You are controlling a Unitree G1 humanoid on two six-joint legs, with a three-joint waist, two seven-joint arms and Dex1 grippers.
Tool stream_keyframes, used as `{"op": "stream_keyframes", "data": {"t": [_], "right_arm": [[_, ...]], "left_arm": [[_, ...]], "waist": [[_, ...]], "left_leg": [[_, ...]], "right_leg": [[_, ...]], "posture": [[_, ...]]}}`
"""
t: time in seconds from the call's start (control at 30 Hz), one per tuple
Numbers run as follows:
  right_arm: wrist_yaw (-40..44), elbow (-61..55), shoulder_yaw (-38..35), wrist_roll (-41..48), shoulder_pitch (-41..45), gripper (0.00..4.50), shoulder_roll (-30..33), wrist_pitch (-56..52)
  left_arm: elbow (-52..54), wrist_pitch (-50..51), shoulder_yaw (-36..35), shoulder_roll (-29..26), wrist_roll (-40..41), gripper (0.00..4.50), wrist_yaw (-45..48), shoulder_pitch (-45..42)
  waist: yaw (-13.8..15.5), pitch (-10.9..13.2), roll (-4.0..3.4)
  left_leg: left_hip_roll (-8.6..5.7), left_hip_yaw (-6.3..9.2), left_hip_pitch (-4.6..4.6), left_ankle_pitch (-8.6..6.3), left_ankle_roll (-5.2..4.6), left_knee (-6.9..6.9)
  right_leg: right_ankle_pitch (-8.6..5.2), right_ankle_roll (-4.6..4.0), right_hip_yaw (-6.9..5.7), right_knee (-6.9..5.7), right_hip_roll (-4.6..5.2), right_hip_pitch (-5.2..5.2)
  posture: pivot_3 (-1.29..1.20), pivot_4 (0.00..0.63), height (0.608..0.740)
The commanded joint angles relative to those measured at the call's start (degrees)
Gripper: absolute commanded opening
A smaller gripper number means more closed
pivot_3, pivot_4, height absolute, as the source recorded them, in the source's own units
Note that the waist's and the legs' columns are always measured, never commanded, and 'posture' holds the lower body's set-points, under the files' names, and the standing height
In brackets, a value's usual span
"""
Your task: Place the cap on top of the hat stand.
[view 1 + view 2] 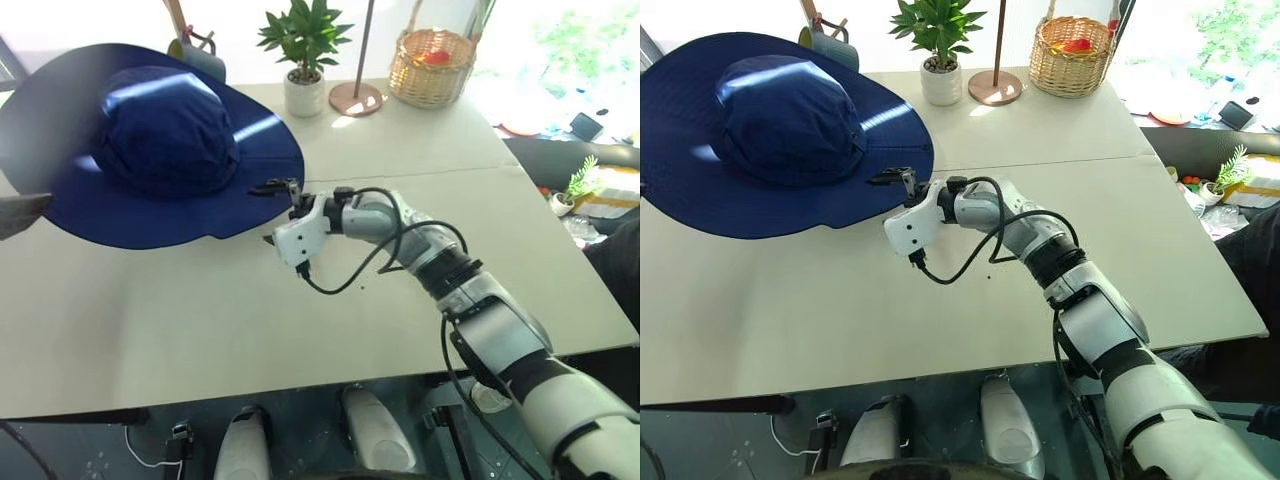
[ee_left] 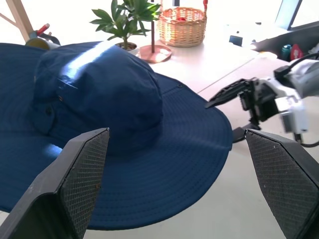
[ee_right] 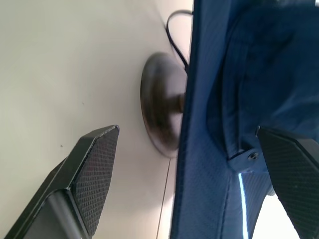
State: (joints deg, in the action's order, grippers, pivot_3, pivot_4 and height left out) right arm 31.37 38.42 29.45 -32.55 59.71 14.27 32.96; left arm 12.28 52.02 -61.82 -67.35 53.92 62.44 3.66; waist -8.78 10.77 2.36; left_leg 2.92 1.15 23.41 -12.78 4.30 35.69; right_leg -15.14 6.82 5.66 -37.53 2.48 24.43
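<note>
The navy blue cap (image 1: pixel 165 130) spreads its wide floppy brim above the white table (image 1: pixel 200 320), at the far left. From the right wrist view, the hat stand's round bronze-brown base (image 3: pixel 157 107) and slim post show beneath the brim; its top is hidden by the cap. My right gripper (image 1: pixel 265 214) is open at the brim's right edge, one finger above the rim and one below it. My left gripper (image 2: pixel 179 189) is open too, its fingers wide apart on the cap's left side, pointing across the brim.
Along the table's far edge stand a blue mug on a wooden tree (image 1: pixel 197 55), a potted plant (image 1: pixel 304 60), a thin pole on a copper disc (image 1: pixel 356 97) and a wicker basket (image 1: pixel 432 65). A small plant (image 1: pixel 575 185) sits beyond the right edge.
</note>
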Motion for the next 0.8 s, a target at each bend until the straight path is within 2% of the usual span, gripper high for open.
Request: {"op": "stream_keyframes", "data": {"t": [0.03, 0.1, 0.33, 0.57, 0.8], "right_arm": [[-4.18, 3.74, 0.08, -1.43, 3.02, 4.25, -1.25, -0.10], [-4.22, 5.24, 0.19, -0.97, 3.32, 3.62, -1.54, 0.76], [-6.31, 6.91, 0.78, -1.99, 4.03, 0.05, -1.08, 3.30], [-10.53, 5.62, 1.70, -6.54, 7.70, 0.05, 1.97, 5.59], [-7.69, 2.17, -0.16, -4.25, 12.00, 0.05, 4.49, 5.99]], "left_arm": [[0.93, 0.39, -2.11, -1.40, -0.48, 4.50, 1.01, -0.43], [1.11, 0.69, -2.69, -1.27, -0.80, 4.50, 1.10, -0.34], [2.36, 1.68, -3.64, -0.38, -1.11, 4.50, 1.01, -0.26], [2.92, 2.42, -4.27, 0.03, -1.12, 4.50, 0.85, -0.19], [3.18, 2.26, -4.39, 0.74, -1.26, 4.50, 0.64, -0.17]], "waist": [[0.01, 0.00, 0.00], [0.01, 0.00, 0.01], [-0.01, 0.00, 0.01], [0.00, 0.00, 0.00], [-0.05, 0.00, 0.00]], "left_leg": [[0.00, 0.00, 0.00, 0.00, 0.00, 0.00], [-0.01, 0.00, 0.00, 0.00, 0.00, 0.00], [0.00, 0.00, 0.00, 0.00, 0.00, 0.00], [-0.01, 0.01, 0.00, 0.00, 0.00, 0.00], [0.00, 0.01, 0.00, 0.00, 0.00, -0.02]], "right_leg": [[0.00, 0.00, 0.00, 0.00, 0.01, 0.00], [0.00, 0.00, 0.00, 0.00, 0.01, 0.00], [0.01, 0.01, 0.00, 0.00, 0.01, -0.01], [0.00, 0.01, 0.00, 0.00, 0.01, -0.01], [0.00, 0.01, 0.00, 0.00, 0.00, 0.00]], "posture": [[0.00, 0.150, 0.740], [0.00, 0.150, 0.740], [0.00, 0.150, 0.740], [0.00, 0.150, 0.740], [0.00, 0.150, 0.740]]}}
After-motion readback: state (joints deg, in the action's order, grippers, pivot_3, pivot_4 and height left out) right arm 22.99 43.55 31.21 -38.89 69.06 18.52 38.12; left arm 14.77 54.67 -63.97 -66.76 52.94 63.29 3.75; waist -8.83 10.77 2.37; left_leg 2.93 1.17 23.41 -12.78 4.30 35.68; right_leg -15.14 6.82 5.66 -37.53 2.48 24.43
